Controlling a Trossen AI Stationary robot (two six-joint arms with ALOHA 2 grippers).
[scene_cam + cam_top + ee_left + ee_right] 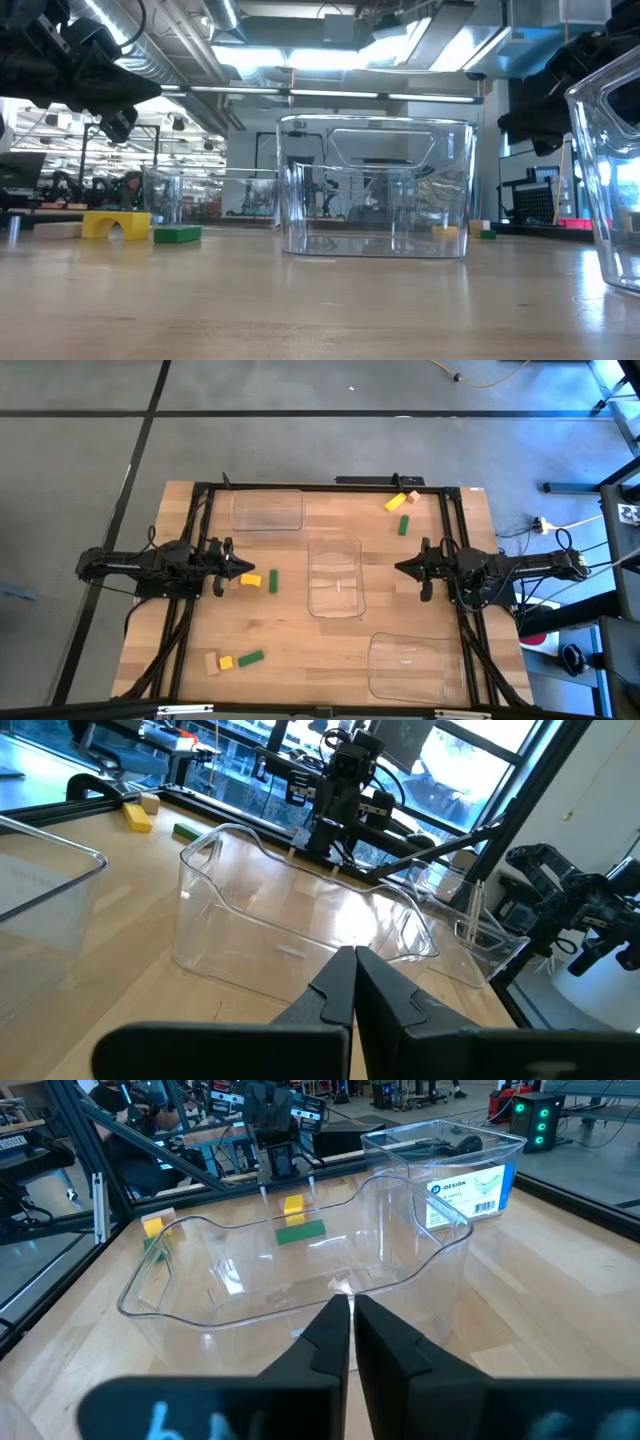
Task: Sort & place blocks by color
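Note:
Small yellow, green and tan blocks lie flat on the wooden table in three groups. A yellow block and a green one lie just in front of my left gripper. A tan, a yellow and a green block lie near the front left. A yellow, a tan and a green block lie at the far right. My left gripper and my right gripper are both shut on nothing, level above the table, facing each other across the middle tray.
Three clear plastic trays stand on the table: one at the far left, one in the middle, one at the near right. A black frame runs along the table's far edge and both sides.

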